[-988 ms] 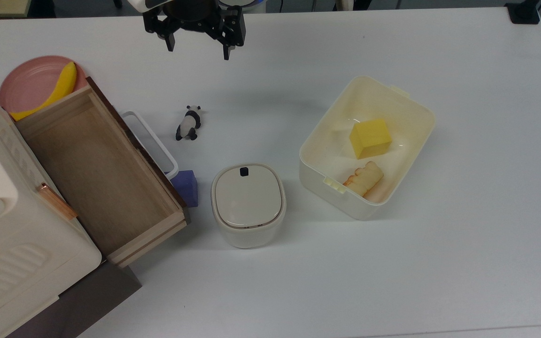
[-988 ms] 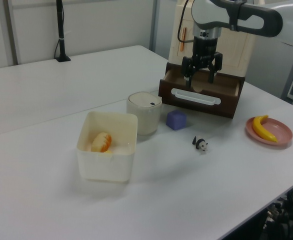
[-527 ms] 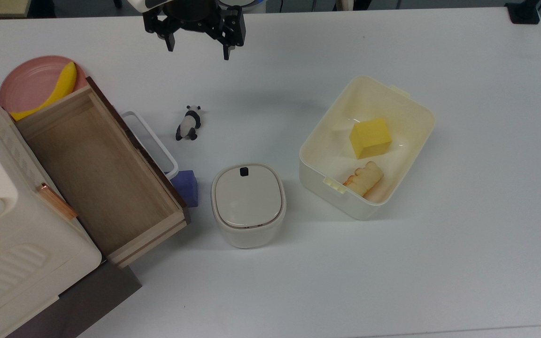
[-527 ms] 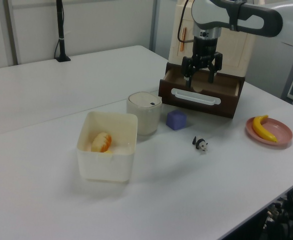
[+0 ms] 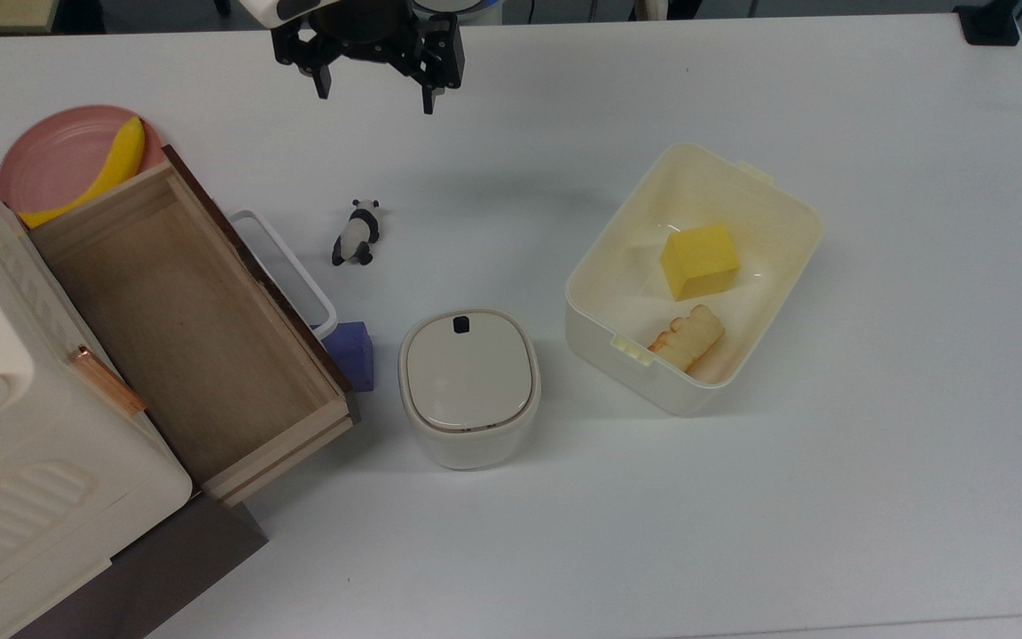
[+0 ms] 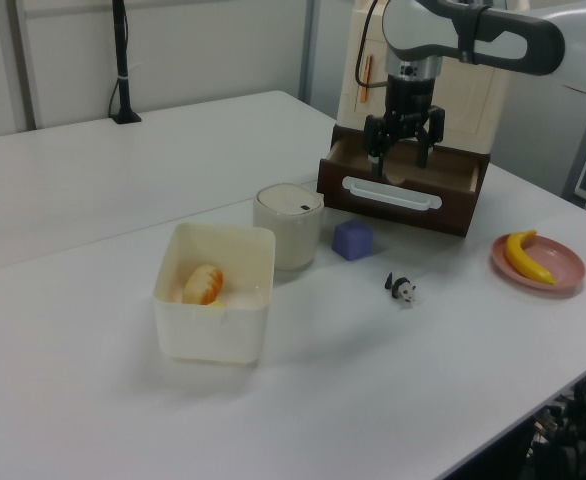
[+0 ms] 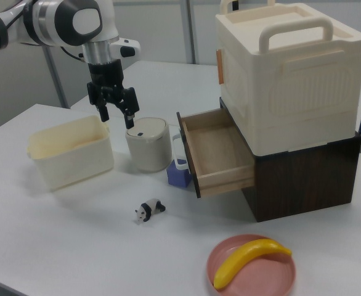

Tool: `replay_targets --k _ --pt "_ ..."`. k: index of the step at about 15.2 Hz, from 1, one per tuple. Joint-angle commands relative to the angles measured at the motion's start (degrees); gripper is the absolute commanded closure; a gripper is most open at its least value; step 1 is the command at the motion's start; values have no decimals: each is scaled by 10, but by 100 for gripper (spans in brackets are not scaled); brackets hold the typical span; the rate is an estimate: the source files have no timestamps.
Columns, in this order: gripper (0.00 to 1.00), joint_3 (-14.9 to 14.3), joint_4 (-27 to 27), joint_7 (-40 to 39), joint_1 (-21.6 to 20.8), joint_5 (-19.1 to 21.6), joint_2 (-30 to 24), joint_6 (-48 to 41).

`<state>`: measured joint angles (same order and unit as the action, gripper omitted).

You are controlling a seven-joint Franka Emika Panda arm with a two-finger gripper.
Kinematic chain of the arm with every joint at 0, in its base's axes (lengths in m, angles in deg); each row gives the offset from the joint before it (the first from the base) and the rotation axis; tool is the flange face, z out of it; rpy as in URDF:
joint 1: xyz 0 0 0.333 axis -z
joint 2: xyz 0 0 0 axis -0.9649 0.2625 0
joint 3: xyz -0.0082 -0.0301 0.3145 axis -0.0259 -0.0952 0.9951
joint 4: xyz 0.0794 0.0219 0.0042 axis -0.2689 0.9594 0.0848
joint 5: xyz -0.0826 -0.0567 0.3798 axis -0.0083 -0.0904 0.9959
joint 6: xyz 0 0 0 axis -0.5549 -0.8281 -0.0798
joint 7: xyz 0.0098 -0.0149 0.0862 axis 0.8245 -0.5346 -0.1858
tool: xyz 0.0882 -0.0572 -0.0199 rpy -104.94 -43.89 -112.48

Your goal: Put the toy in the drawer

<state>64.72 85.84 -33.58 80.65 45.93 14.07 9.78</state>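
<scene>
A wide white bench (image 5: 830, 488) spreads out below my hand (image 6: 401, 160). In the left view, pale wall panels (image 6: 213, 45) stand behind it, with a black post (image 6: 123, 60) on the bench's far edge. Even, soft light, faint shadows.

- The gripper (image 5: 375, 99) (image 6: 400, 163) (image 7: 117, 118) is held pointing straight down, raised well above the table.
- Its two black fingers are spread apart, and nothing is held between them.
- In the right view, the white and grey arm is seen reaching in from that picture's upper left, with the wrist turned vertical above the black gripper body.
- In the top view, the gripper is placed well apart from the toy (image 5: 357, 233), toward the picture's upper edge.
</scene>
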Motion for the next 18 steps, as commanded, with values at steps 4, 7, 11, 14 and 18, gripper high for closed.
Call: replay_targets --k 4,7,11,14,18 --pt "0 0 35 -29 -4 -8 -14 11" --pt "0 2 47 -54 -4 -8 -15 11" --pt "0 2 62 -54 -5 -8 -16 9" --pt "0 2 90 -54 -2 -8 -29 9" --pt "0 0 161 -50 -2 -13 -36 68"
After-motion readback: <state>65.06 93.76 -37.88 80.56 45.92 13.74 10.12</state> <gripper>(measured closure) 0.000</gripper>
